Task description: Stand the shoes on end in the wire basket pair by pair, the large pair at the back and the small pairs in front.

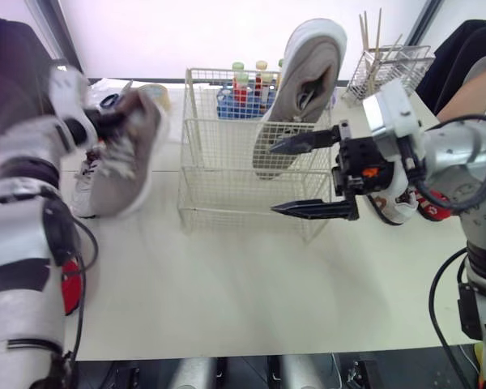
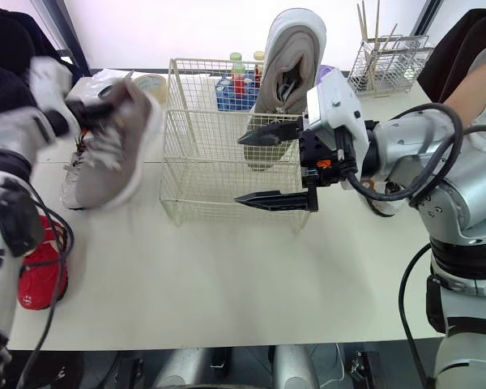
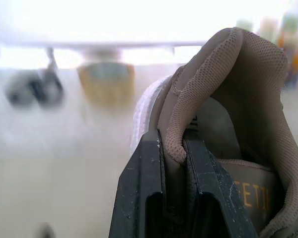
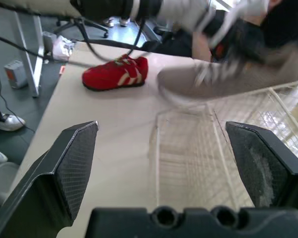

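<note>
Basket point(image 1: 251, 162): mid-table point(image 1: 227, 292).
In basket, back right: upended shoe point(image 1: 304, 89).
Left of basket: held shoe point(image 1: 130, 150), off the table, heel in left gripper point(image 1: 113, 121); flat shoe point(image 1: 83, 185) beneath it, on the table.
Left front of basket: small shoe point(image 4: 115, 73), near table edge.
Front right of basket: right gripper point(image 1: 272, 178), fingers apart.
Right of basket: more shoes point(image 1: 398, 209), partly hidden.
Behind basket: bottle rack point(image 1: 241, 93).
Behind right: stick rack point(image 1: 389, 69).

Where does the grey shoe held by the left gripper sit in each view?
Left eye: grey shoe left of wire basket.
Right eye: same.
Left wrist: its heel collar in left gripper.
Right wrist: shoe beyond the basket, near red shoe.
Landmark: the basket.
</note>
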Robot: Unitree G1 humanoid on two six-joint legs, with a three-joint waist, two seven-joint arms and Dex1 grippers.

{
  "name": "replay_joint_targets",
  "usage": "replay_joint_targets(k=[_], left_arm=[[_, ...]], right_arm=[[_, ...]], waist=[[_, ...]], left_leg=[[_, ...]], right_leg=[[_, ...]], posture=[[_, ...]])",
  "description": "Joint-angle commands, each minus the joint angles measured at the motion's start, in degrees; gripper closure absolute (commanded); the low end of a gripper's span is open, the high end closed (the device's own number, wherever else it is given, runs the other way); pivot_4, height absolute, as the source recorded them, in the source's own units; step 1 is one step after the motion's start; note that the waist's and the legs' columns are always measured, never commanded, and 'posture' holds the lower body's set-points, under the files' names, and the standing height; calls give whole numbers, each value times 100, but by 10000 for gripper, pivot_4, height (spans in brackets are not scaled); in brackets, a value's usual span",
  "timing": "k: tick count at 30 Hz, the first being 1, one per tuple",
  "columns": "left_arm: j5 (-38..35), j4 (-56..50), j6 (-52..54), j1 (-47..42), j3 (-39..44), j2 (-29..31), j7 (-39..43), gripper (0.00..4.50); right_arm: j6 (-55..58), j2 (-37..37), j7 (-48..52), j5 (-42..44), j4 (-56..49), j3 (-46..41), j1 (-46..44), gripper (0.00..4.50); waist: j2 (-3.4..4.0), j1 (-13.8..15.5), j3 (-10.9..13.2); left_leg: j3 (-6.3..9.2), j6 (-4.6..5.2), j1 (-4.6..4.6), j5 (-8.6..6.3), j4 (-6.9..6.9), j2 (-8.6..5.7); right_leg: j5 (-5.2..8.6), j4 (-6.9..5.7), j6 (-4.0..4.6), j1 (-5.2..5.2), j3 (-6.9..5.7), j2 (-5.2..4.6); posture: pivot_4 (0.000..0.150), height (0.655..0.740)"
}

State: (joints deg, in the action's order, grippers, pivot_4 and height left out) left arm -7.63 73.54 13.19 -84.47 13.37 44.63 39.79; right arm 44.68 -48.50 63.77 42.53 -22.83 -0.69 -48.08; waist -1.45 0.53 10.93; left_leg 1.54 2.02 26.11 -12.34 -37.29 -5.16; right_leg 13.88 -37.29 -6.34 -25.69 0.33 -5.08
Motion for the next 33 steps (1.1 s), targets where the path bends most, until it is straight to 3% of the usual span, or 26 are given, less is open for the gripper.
replay_joint_targets(k=[1,5,8,15,25,33], left_arm=[[-399,-985,-853,-641,421,101,-154,44237],[-845,-2167,-1592,-879,740,-431,-553,44237],[-1079,-2791,-2728,-858,960,-1204,-1071,44237],[-1018,-3120,-4743,-488,729,-2811,-1508,44237],[-566,-2627,-6217,260,330,-3668,-1793,44237],[308,-1765,-7393,426,92,-3728,-2657,44237]], right_arm=[[-185,-133,85,-82,92,-158,-43,0],[-276,-150,121,-173,263,-153,-75,0],[-274,-147,94,-165,243,-165,-61,0],[-25,-260,-254,19,-185,-424,269,0],[379,-438,-794,397,-765,-863,668,0],[548,-561,-1038,686,-992,-1045,806,0]], waist=[[0,14,0],[0,29,0],[-2,42,-1],[-1,14,-2],[0,36,-3],[-1,36,-3]], left_leg=[[-2,2,0,-2,1,-1],[-1,8,0,-5,-3,-5],[2,9,0,-5,-17,-6],[1,10,-2,-5,-34,-5],[-2,15,-2,-7,-47,-2],[0,30,0,-17,-64,-3]], right_leg=[[-4,7,-7,2,0,-2],[-10,19,-18,14,-5,-7],[-11,19,-20,25,-12,-10],[-12,11,-21,29,-22,-10],[-13,10,-21,31,-29,-9],[-17,13,-25,39,-31,-11]], posture=[[1500,7400],[1500,7400],[1500,7400],[1500,7400],[1500,7400],[1500,7400]])
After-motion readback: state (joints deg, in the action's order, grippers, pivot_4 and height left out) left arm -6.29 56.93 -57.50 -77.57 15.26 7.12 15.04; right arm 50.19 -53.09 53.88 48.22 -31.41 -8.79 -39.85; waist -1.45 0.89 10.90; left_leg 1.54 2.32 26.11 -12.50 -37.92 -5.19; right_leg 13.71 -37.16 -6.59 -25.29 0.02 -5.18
